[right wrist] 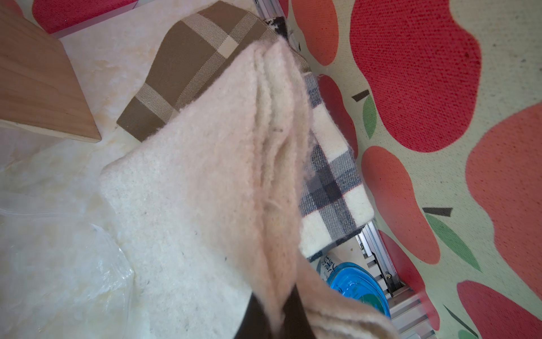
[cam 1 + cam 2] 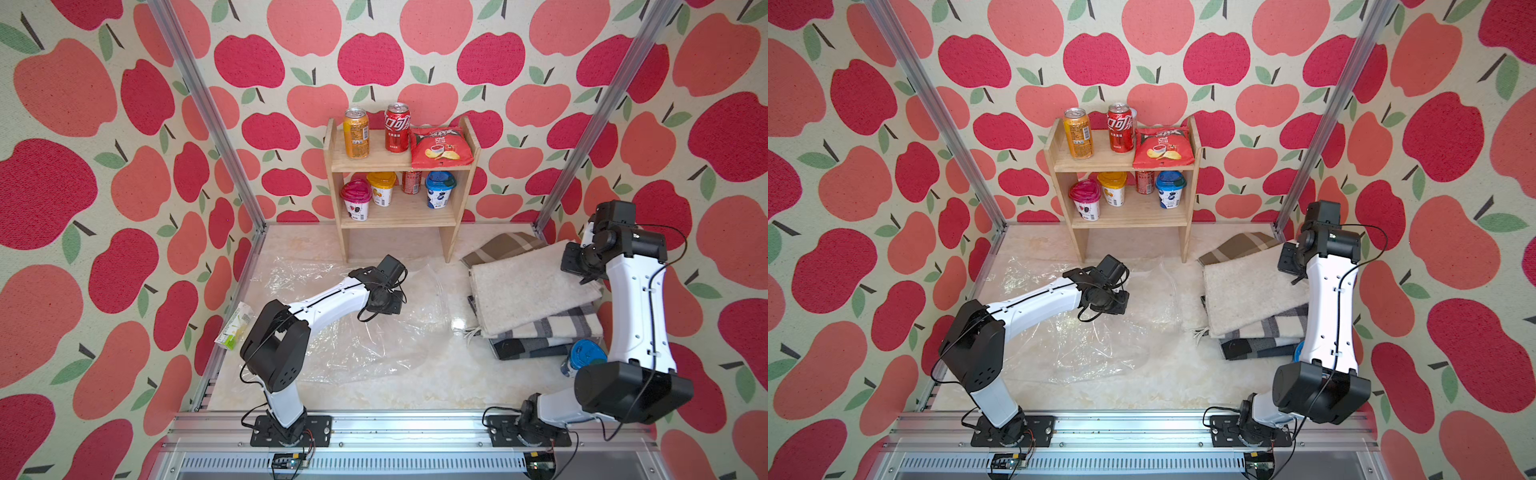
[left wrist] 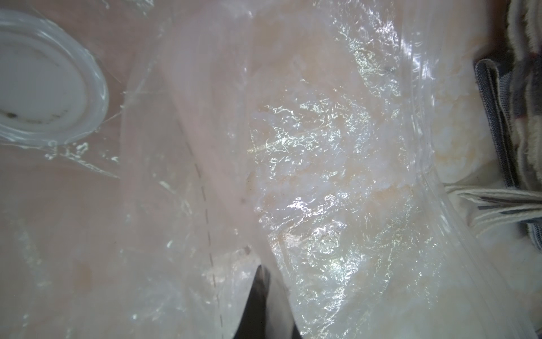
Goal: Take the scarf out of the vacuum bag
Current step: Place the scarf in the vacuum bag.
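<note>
The vacuum bag (image 2: 345, 345) (image 2: 1079, 349) lies crumpled and flat on the table's middle left. Its round white valve cap (image 3: 38, 82) shows in the left wrist view. My left gripper (image 3: 259, 268) points down over the bag's middle, shut on a pinch of its clear film (image 3: 322, 176). The cream scarf (image 2: 528, 286) (image 2: 1250, 291) lies outside the bag, to its right, on folded plaid cloths. At the scarf's far right edge my right gripper (image 1: 275, 299) (image 2: 582, 278) is shut on a fold of the scarf (image 1: 205, 176).
A grey plaid cloth (image 2: 548, 332) and a brown plaid one (image 2: 503, 245) lie under the scarf. A wooden shelf (image 2: 401, 166) with cans and cups stands at the back. A blue-lidded cup (image 2: 586, 355) stands by the right arm. A green-and-white packet (image 2: 235, 326) leans at the left edge.
</note>
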Motion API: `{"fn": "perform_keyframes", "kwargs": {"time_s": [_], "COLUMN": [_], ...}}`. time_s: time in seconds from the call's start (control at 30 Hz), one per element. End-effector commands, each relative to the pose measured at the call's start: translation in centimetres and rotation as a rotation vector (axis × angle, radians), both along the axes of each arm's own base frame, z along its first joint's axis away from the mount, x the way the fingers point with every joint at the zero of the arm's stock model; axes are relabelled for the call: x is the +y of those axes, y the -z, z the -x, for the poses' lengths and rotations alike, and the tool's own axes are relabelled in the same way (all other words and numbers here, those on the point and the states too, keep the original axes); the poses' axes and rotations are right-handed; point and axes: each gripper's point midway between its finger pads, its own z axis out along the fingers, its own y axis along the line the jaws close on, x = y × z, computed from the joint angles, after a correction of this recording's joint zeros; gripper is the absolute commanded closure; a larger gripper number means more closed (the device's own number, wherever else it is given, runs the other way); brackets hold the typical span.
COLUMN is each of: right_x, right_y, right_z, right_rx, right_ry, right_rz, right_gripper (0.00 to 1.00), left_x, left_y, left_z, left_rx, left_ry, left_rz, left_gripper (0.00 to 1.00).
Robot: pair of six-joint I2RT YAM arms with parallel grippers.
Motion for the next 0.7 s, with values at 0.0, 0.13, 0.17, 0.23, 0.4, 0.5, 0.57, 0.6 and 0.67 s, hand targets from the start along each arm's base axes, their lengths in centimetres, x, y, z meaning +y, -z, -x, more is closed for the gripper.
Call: {"fn": "perform_keyframes", "kwargs": {"time_s": [0.0, 0.13, 0.17, 0.23, 0.4, 0.5, 0.57, 0.6, 0.67], "right_x": [-0.9, -1.8, -2.0, -2.3, -2.6, -2.9, -3.1, -3.2, -3.4], "right_y": [-1.4, -0.5, -0.4, -0.1, 0.9, 1.9, 2.6, 2.8, 3.1], "right_z": [-0.9, -1.3, -1.5, -1.6, -1.8, -1.8, -1.8, -1.8, -1.8], "right_rx": [-0.120, -0.152, -0.168, -0.192, -0.227, -0.215, -0.206, -0.206, -0.202], "right_ry": [0.043, 0.089, 0.099, 0.118, 0.149, 0.164, 0.171, 0.173, 0.180], "right_rz": [-0.018, -0.060, -0.070, -0.083, -0.089, -0.092, -0.091, -0.089, -0.082], "right_gripper": [1.00, 1.00, 1.00, 1.00, 1.00, 1.00, 1.00, 1.00, 0.93], "left_x": [-0.4, -0.3, -0.2, -0.2, -0.1, 0.0, 0.0, -0.1, -0.1], "left_y": [-0.2, -0.2, -0.2, -0.3, -0.3, -0.2, -0.3, -0.4, -0.4], "left_z": [0.1, 0.1, 0.1, 0.2, 0.4, 0.4, 0.4, 0.5, 0.5], "left_rx": [0.006, 0.005, 0.004, 0.003, 0.005, 0.007, 0.006, 0.004, 0.003], "left_ry": [0.023, 0.024, 0.023, 0.022, 0.024, 0.024, 0.024, 0.026, 0.027], "left_rz": [0.001, -0.002, -0.002, -0.002, -0.004, -0.003, -0.002, 0.001, 0.003], "left_gripper": [1.00, 1.00, 1.00, 1.00, 1.00, 1.00, 1.00, 1.00, 1.00]}}
